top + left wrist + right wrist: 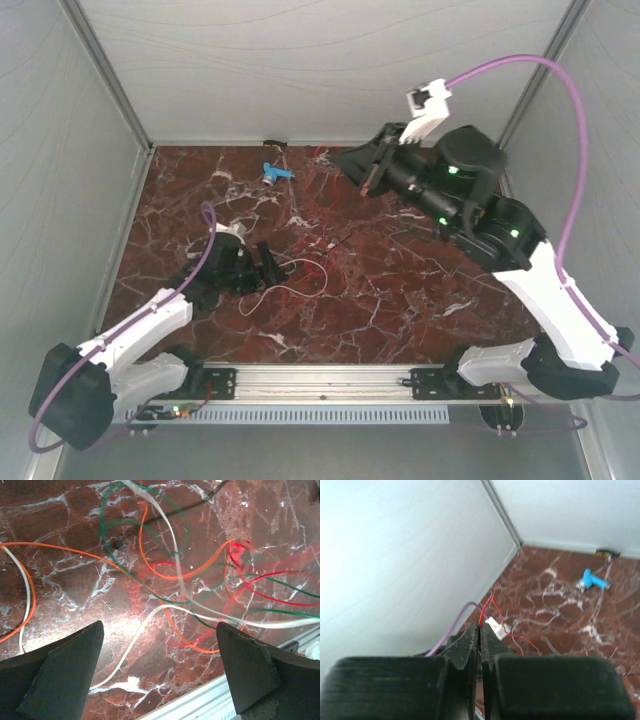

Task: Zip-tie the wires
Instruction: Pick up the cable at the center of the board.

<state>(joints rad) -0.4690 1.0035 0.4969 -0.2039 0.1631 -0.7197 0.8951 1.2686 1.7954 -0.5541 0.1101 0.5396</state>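
Note:
The wires lie in a loose tangle on the marble table just right of my left gripper. In the left wrist view the orange, white, red and green strands curl on the table ahead of my left gripper, which is wide open and empty just above them. My right gripper is raised over the back of the table. In the right wrist view it is shut on a thin red wire that loops up out of the fingertips and trails down to the table.
A small blue-and-white plastic piece lies near the back wall; it also shows in the right wrist view. A thin dark strip lies mid-table. Grey walls enclose three sides. A metal rail runs along the front edge.

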